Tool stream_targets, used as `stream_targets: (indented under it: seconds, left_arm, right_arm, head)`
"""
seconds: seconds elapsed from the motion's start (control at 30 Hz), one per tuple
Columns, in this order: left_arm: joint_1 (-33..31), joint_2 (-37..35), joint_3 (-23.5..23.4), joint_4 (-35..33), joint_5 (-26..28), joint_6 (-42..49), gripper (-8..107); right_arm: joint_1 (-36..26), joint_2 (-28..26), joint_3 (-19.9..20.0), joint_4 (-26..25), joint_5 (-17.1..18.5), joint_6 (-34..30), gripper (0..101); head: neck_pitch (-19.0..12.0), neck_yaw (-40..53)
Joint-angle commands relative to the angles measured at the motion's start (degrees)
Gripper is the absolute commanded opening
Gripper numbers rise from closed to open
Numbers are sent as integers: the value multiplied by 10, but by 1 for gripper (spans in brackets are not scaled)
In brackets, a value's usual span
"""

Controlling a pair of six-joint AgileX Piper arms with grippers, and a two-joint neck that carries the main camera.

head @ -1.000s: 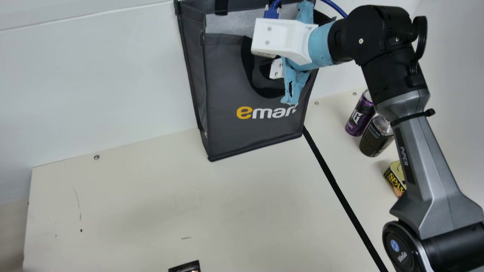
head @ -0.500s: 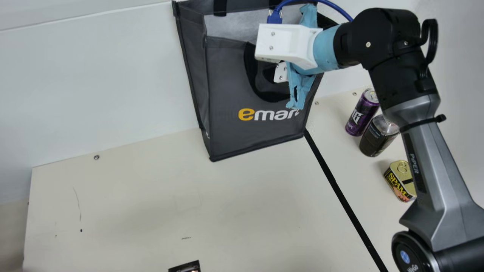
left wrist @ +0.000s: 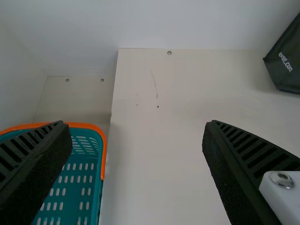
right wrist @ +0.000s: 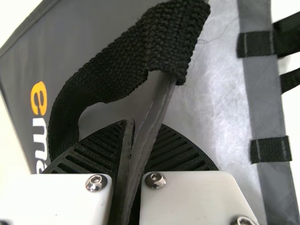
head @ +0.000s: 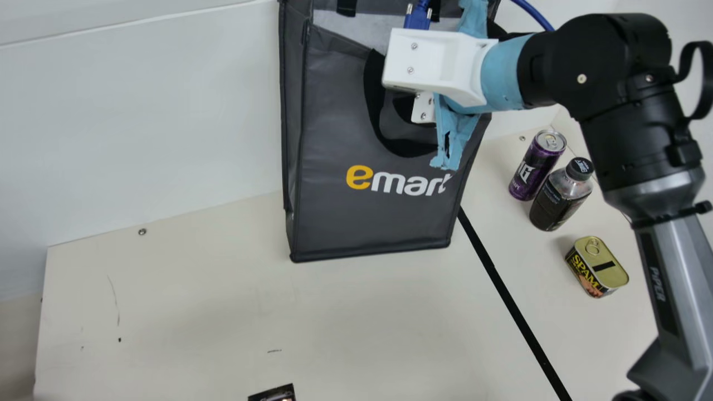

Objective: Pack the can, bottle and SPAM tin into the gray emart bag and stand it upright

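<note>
Right gripper (head: 423,108) tight on bag (head: 373,220)

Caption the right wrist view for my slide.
Right tool gripping the gray emart bag by its rim, beside a black handle.

The right arm (head: 618,61) has black joints and a silver-grey link (head: 688,278) with pale lettering on a black strip (head: 664,317). Its white housing (head: 426,61) carries screws, beside a blue cable (head: 532,11) and ragged light-blue wrapping (head: 506,72); ribbed black fingers (right wrist: 180,152) adjoin white mounts (right wrist: 187,199).
</note>
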Motion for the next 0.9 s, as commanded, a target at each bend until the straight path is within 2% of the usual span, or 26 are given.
stream_targets:
  seconds: [0.0, 0.87]
  left_arm:
    - [0, 0, 0, 0, 0, 0, 90]
    - [0, 0, 0, 0, 0, 0, 90]
  right_arm:
    - [2, -15, 9, -1, -1, 3, 0]
    - [64, -192, 146, -40, -1, 34, 0]
  head:
    - [-13, 0]
    - [-13, 0]
